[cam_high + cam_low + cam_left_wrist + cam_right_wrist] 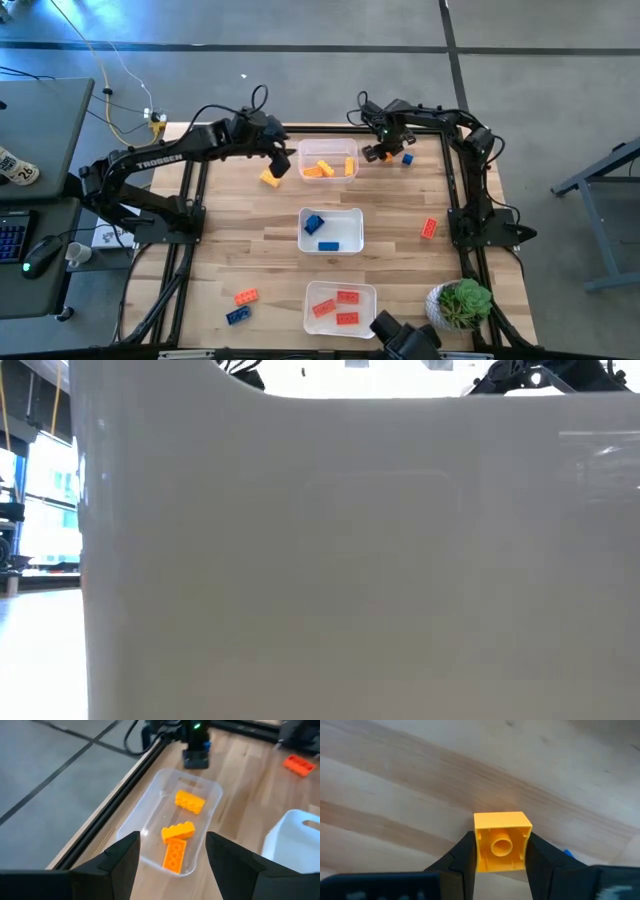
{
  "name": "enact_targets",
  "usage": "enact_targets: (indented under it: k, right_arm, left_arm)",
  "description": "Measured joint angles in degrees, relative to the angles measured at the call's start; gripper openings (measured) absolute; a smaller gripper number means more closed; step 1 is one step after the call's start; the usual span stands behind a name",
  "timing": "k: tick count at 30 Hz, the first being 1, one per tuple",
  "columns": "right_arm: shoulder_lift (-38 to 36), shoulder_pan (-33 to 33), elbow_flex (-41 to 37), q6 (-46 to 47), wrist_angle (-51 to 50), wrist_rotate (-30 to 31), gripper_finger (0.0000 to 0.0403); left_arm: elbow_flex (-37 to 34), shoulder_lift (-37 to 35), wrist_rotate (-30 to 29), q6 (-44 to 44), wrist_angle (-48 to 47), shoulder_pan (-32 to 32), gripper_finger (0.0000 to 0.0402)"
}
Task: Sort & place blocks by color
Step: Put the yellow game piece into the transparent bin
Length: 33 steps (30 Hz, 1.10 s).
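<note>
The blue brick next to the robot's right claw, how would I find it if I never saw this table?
Start at the clear tub of yellow-orange bricks along the table's far edge. Just off its right end sits the right gripper, pinching a yellow brick. The blue brick lies loose on the bare wood right beside that gripper, the only blue one up at that far end.

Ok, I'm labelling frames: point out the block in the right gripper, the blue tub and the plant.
yellow block point(501, 841), right wrist view, hollow underside.
blue tub point(352, 218), high view, rim corner.
plant point(461, 301), high view, leaves.
</note>
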Motion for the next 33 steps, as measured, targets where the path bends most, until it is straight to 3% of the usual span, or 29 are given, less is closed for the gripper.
enact_targets:
  k: [9, 20, 28, 33]
  right_arm:
    - [0.0, 1.3, 5.9, -1.6, -6.5, 0.4, 0.0105]
    - [-0.1, 1.7, 19.3, -3.1, -17.2, 8.7, 0.0105]
    - [-0.1, 4.8, 31.1, -4.5, -15.6, 0.5, 0.0105]
    - [-0.1, 8.7, 34.0, -6.5, -11.8, -2.3, 0.0105]
  left_arm:
    - [0.0, 0.0, -0.1, 0.0, -4.6, 2.1, 0.0213]
    - [0.0, 0.0, -0.5, -1.1, -11.7, 3.0, 0.0213]
    - [0.0, 0.0, -0.5, -2.9, -16.2, 3.0, 0.0213]
    - [0.0, 0.0, -0.5, -3.1, -19.2, 3.0, 0.0213]
